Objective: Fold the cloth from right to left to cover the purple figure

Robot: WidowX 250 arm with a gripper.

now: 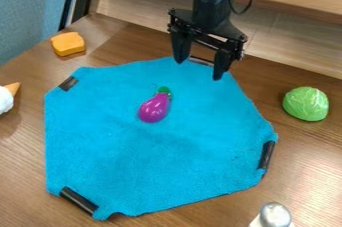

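Note:
The black gripper (199, 71) hangs over the top edge of the cloth, its two fingers spread apart with nothing between them. A blue cloth (160, 161) lies spread out flat on the wooden table, with black strips at several of its corners. On the cloth, a little above its middle, lies a purple eggplant figure (154, 108) with a green stem, uncovered. The gripper is up and to the right of the eggplant, not touching it.
A green cabbage (306, 104) sits right of the cloth on the table (304, 156). An orange block (67, 44) is at the upper left, an ice cream toy (5, 100) at the left edge, and a silver-topped shaker (274, 216) at the bottom right. A wooden ledge runs behind.

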